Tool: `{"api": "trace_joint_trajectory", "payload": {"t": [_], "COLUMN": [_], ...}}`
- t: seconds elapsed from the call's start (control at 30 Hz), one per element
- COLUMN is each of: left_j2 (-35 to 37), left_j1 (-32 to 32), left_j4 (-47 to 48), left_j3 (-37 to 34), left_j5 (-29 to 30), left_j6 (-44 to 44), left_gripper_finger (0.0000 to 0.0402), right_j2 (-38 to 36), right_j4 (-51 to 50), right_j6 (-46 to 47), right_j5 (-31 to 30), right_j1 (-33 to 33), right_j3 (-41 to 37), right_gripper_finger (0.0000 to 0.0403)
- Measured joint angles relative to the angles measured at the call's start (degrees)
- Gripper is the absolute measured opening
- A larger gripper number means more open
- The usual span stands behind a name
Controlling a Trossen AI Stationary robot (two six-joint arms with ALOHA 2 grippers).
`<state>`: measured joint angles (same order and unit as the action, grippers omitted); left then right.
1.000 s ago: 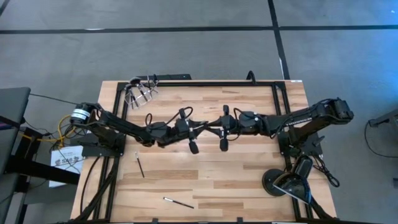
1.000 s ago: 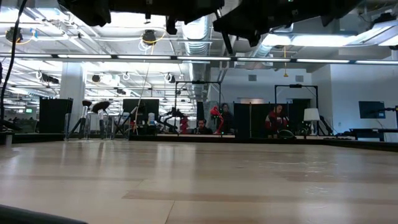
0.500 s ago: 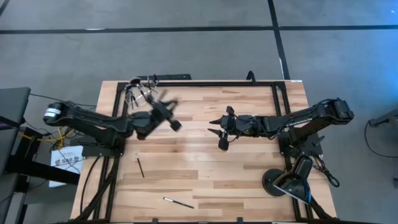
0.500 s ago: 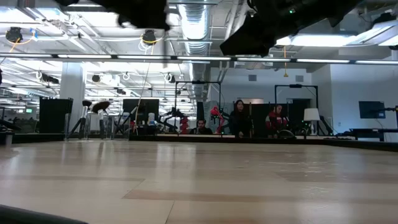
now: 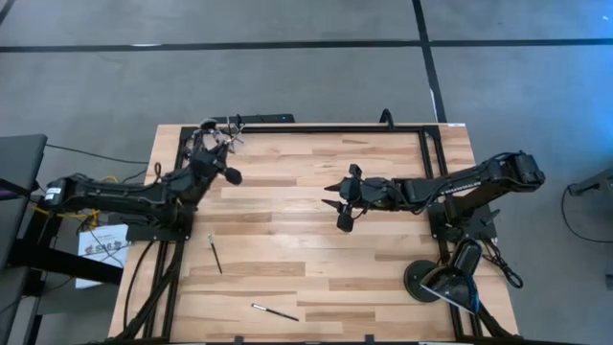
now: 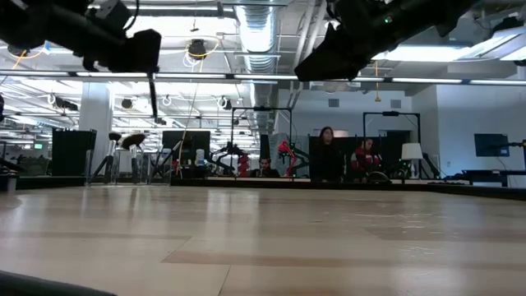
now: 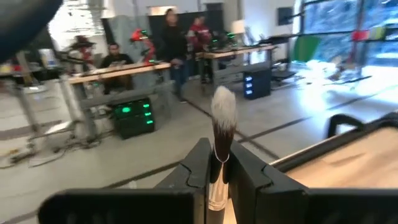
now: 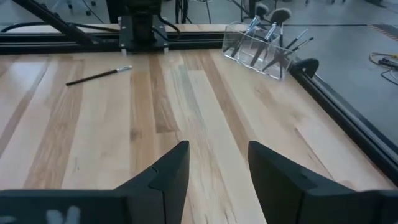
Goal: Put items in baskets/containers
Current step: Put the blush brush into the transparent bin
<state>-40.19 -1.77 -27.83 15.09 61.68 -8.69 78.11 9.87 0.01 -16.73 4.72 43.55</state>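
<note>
Left gripper [image 5: 222, 169] sat close to the table's far left corner, just beside the small clear plastic cup [image 5: 213, 139]. Its fingers [image 7: 198, 167] pinched 1 slim makeup brush with a silvery ferrule and a pale, dark-rooted bristle tuft [image 7: 222, 127]. In the left wrist view the brush's long axis ran straight out between the fingers, tuft end leading and standing clear past the fingertips, ferrule clamped between them. In the low view a thin dark handle [image 6: 153, 97] hung down below the left gripper, near vertical, well above the light wooden slatted table [image 5: 316, 249].

The clear cup stood upright near the black frame rail; the brushes inside leaned at mixed angles, heads out past the rim [image 8: 258, 45].

Right gripper [image 5: 341, 201] hovered over the middle of the table, fingers [image 8: 168, 177] spread apart with bare wood showing between them, holding nothing.

2 more slim dark-handled brushes lay flat on the wood, well apart from both grippers. 1 [image 5: 215, 254] lay on the left side, long axis running roughly from far to near with a slight slant. The other [image 5: 275, 311] lay near the front edge, long axis running roughly left to right, slightly angled. Which end carried bristles could not be made out on either.

Round black lamp base [image 5: 428, 281] sat at the near right corner.
</note>
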Motion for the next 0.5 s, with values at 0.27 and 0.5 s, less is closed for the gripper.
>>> {"api": "trace_joint_trajectory", "payload": {"t": [0.27,0.5], "left_j2": [0.45,0.47], "left_j1": [0.72,-4.05], "left_j4": [0.44,0.39], "left_j3": [-1.92,-1.92], "left_j5": [13.92,20.58], "left_j6": [-6.51,-6.97], "left_gripper_finger": [0.0032,0.0031], "right_j2": [0.00,0.00], "right_j4": [-0.11,-0.15], "right_j6": [0.00,0.00], "right_j5": [0.02,0.06], "right_j1": [0.01,0.05], "right_j3": [0.00,0.00], "right_gripper_finger": [0.0148,0.0153]}}
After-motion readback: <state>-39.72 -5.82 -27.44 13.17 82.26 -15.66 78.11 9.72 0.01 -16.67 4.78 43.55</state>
